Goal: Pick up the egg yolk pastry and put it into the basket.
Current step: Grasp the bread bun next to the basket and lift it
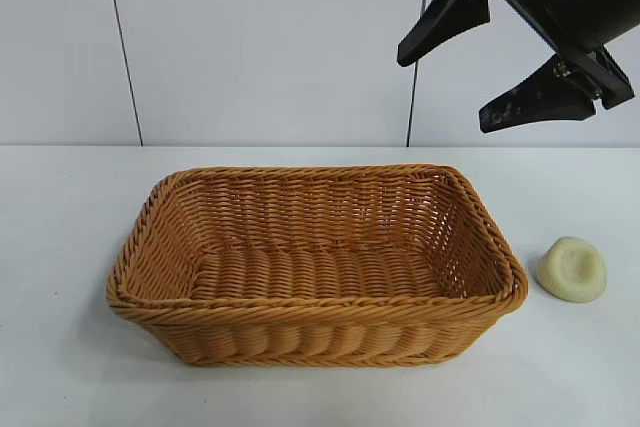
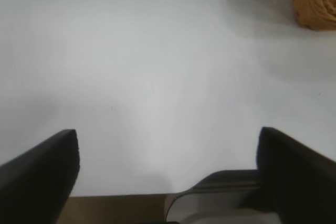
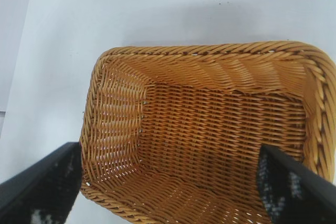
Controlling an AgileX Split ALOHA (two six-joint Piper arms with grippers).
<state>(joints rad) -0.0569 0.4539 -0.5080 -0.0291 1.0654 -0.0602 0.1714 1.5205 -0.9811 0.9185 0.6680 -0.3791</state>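
Observation:
The egg yolk pastry point(image 1: 571, 269), a small pale dome with a shallow dent, lies on the white table just right of the basket point(image 1: 320, 309). The basket is large, orange-brown wicker, and holds nothing. My right gripper point(image 1: 443, 92) hangs high above the basket's far right corner, well clear of the pastry, open with nothing between its fingers. In the right wrist view the right gripper point(image 3: 169, 150) looks down into the basket point(image 3: 210, 51). My left gripper point(image 2: 167, 135) is out of the exterior view; it stands open over bare table, with a corner of the basket point(image 2: 315, 3) beyond it.
The white table point(image 1: 70, 247) runs back to a pale panelled wall point(image 1: 270, 47). In the left wrist view the table's near edge point(image 2: 115, 196) shows below the left gripper.

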